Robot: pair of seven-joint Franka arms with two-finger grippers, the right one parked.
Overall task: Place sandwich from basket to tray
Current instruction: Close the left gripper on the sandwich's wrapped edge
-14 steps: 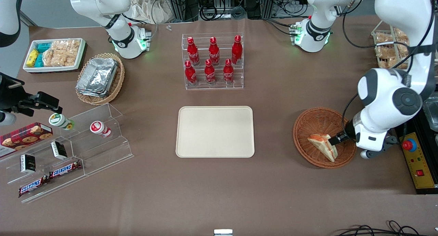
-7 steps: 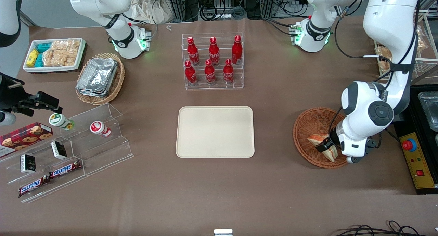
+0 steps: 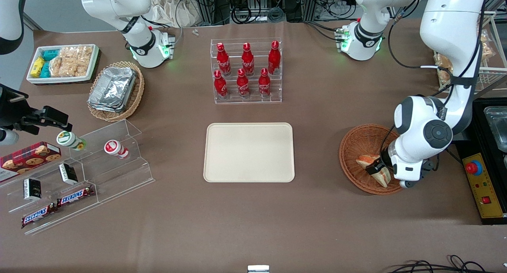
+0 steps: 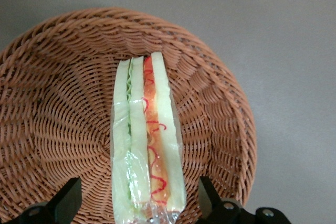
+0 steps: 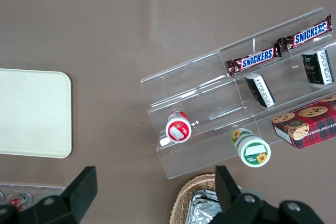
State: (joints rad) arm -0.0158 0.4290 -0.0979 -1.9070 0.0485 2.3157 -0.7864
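1. Came down over the basket (image 3: 358, 144) within the last second – the working arm (image 3: 424, 136), elbow now pulled in toward the middle of the table (image 3: 253, 221), wrist lowered over the wicker bowl. Hardly any drift in the last half second, so the approach looks settled.
2. Unchanged through all that: the tray (image 3: 249, 152), bare and well apart from the basket, toward the parked arm's end of it.
3. Also unmoved – the sandwich (image 3: 374, 168), lying in the basket on its side, filling edge up; pale bread, green and orange-red layers under clear wrap in the wrist view (image 4: 147, 145).
4. Pincer (image 3: 376, 168) still above the sandwich, over the basket. Spread wide in the wrist view – one finger (image 4: 67, 199) to each side of the wedge, a visible gap between each pad and the wrap, nothing pinched.
5. Meaning for the task: reach not yet done, grasp not yet made. Probably next – go down and close on the wedge across its bread faces, then lift clear of the rim and carry to the tray. Soft bread and slippery wrap, so a gentle squeeze likely needed.
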